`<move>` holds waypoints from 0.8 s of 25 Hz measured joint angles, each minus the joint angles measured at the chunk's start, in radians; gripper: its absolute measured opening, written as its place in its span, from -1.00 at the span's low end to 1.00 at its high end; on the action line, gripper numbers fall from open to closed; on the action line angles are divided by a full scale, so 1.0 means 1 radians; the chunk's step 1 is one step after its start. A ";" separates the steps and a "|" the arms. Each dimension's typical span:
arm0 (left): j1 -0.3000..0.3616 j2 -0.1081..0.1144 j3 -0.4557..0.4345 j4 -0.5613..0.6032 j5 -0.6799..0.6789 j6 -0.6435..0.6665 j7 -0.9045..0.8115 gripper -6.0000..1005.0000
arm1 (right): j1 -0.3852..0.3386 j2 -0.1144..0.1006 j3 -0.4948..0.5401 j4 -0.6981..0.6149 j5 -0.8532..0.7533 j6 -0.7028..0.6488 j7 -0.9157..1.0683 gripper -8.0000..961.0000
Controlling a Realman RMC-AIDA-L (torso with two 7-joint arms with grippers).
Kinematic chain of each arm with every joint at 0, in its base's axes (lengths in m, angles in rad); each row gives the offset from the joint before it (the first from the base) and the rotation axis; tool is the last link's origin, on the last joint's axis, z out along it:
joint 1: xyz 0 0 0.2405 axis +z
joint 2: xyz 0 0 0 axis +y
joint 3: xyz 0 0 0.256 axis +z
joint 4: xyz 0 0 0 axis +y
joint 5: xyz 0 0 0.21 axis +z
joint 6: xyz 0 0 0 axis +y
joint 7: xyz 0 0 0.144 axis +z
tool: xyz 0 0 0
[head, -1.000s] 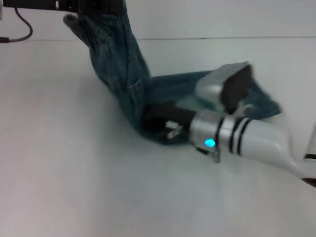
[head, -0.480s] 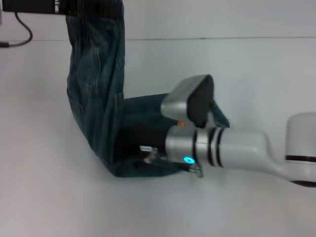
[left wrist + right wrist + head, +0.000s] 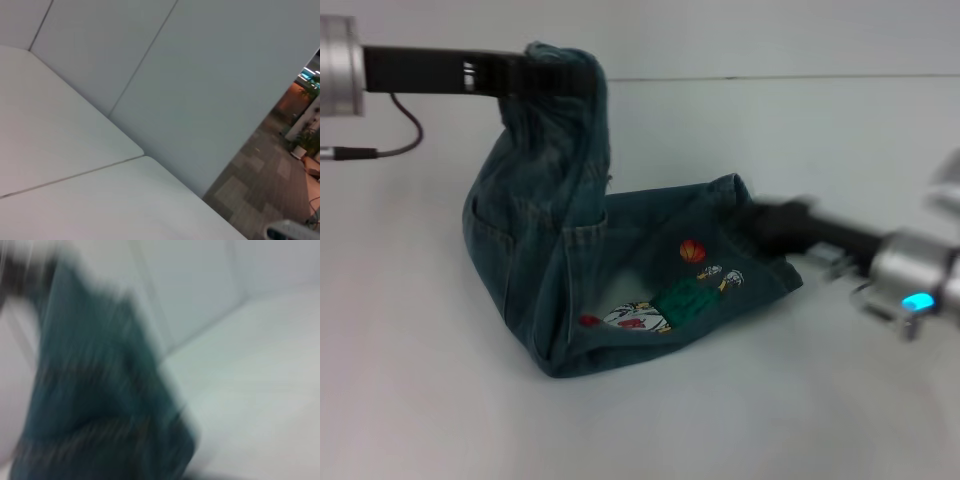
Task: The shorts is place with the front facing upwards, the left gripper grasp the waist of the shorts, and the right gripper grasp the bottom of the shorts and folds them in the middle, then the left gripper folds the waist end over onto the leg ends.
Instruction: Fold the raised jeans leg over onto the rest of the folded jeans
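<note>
My left hand [image 3: 560,75] is clamped on the waist of the shorts [image 3: 565,62], holding that gathered band up off the table [image 3: 430,400] at the far left. From there the shorts [image 3: 620,280] hang in a soft drape and bend onto the table; the denim looks limp rather than stiff, light enough for one hand, so I judge it will sag and swing wherever I carry it. The waistband's bunched elastic gives the thickest, surest bite. Further right the cartoon print [image 3: 670,300] lies face up near the leg ends [image 3: 760,240], which rest flat. At the far right my right hand [image 3: 770,222] sits at that hem edge; I cannot tell whether its fingers are apart or together.
</note>
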 joint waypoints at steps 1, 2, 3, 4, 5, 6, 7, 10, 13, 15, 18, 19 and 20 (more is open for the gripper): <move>-0.001 -0.009 0.000 -0.001 0.000 -0.001 0.007 -0.72 | -0.020 0.000 0.012 -0.048 0.045 -0.052 0.012 -0.96; -0.003 -0.017 0.001 -0.002 0.000 -0.003 0.015 -0.72 | -0.036 -0.001 0.017 -0.081 0.081 -0.080 0.023 -0.96; -0.005 -0.027 0.006 -0.005 0.000 -0.007 0.024 -0.72 | -0.048 -0.001 0.021 -0.106 0.124 -0.108 0.033 -0.96; -0.008 -0.038 0.014 -0.010 0.000 -0.016 0.034 -0.71 | -0.063 -0.001 0.022 -0.130 0.170 -0.132 0.043 -0.96; -0.010 -0.047 0.025 -0.016 0.000 -0.025 0.041 -0.71 | -0.076 -0.003 0.023 -0.145 0.222 -0.160 0.051 -0.96; -0.012 -0.057 0.047 -0.026 0.000 -0.046 0.048 -0.70 | -0.090 -0.006 0.023 -0.158 0.274 -0.186 0.057 -0.96; -0.014 -0.068 0.070 -0.039 -0.002 -0.072 0.058 -0.70 | -0.101 -0.008 0.023 -0.162 0.319 -0.206 0.060 -0.96; -0.026 -0.096 0.128 -0.092 -0.007 -0.137 0.109 -0.69 | -0.127 -0.009 0.022 -0.162 0.442 -0.251 0.063 -0.96; -0.055 -0.113 0.200 -0.171 -0.008 -0.202 0.155 -0.68 | -0.134 -0.005 0.020 -0.159 0.487 -0.269 0.064 -0.96; -0.080 -0.115 0.264 -0.233 -0.008 -0.255 0.164 -0.67 | -0.135 -0.001 0.020 -0.157 0.491 -0.273 0.064 -0.96; -0.110 -0.119 0.331 -0.295 -0.008 -0.320 0.156 -0.66 | -0.130 0.000 0.017 -0.148 0.491 -0.268 0.064 -0.96; -0.118 -0.121 0.345 -0.309 -0.008 -0.344 0.152 -0.65 | -0.129 0.001 0.016 -0.142 0.489 -0.266 0.063 -0.96; -0.124 -0.124 0.360 -0.323 -0.008 -0.368 0.149 -0.65 | -0.128 0.001 0.014 -0.131 0.487 -0.265 0.059 -0.96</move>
